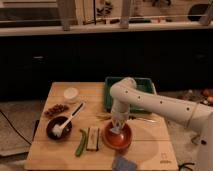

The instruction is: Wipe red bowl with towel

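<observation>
The red bowl (118, 138) sits on the wooden table (155, 145), right of centre near the front. My gripper (117, 128) points down into the bowl from the white arm (150, 101), which reaches in from the right. It is shut on the towel (116, 131), a small pale scrap pressed against the inside of the bowl. The gripper hides the far part of the bowl's inside.
A dark bowl with a white utensil (59, 128) stands at the front left. A green pepper (80, 143) and a wooden block (93, 138) lie left of the red bowl. A blue-grey pad (124, 163) lies at the front edge. A green tray (108, 95), a white cup (71, 94) and red bits (56, 108) lie farther back.
</observation>
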Robot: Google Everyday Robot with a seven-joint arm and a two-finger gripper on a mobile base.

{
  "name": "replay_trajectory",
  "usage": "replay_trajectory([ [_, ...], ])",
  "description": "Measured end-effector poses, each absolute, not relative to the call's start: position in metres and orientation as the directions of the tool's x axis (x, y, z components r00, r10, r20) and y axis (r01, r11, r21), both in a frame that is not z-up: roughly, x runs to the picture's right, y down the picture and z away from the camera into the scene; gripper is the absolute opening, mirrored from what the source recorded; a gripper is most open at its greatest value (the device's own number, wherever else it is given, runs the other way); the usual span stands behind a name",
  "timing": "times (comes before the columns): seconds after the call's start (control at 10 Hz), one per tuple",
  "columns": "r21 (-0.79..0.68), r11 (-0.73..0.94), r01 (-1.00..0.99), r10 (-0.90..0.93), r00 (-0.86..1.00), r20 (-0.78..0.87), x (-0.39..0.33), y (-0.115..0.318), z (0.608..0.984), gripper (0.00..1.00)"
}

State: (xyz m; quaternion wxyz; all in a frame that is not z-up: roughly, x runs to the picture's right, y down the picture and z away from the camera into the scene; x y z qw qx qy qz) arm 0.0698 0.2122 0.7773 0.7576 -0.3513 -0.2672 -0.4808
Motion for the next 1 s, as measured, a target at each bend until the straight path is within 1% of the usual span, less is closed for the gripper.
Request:
replay_trajectory([
  [0.4,-0.251,0.303,0.92,-0.544,0.383,0.747,0.069,0.215,0.759,0.0],
  [0.8,-0.246,0.325,0.913,-0.55,0.394,0.736,0.075,0.213,0.749,0.0],
  [1.0,-0.243,0.327,0.913,-0.552,0.393,0.736,0.074,0.213,0.749,0.0],
])
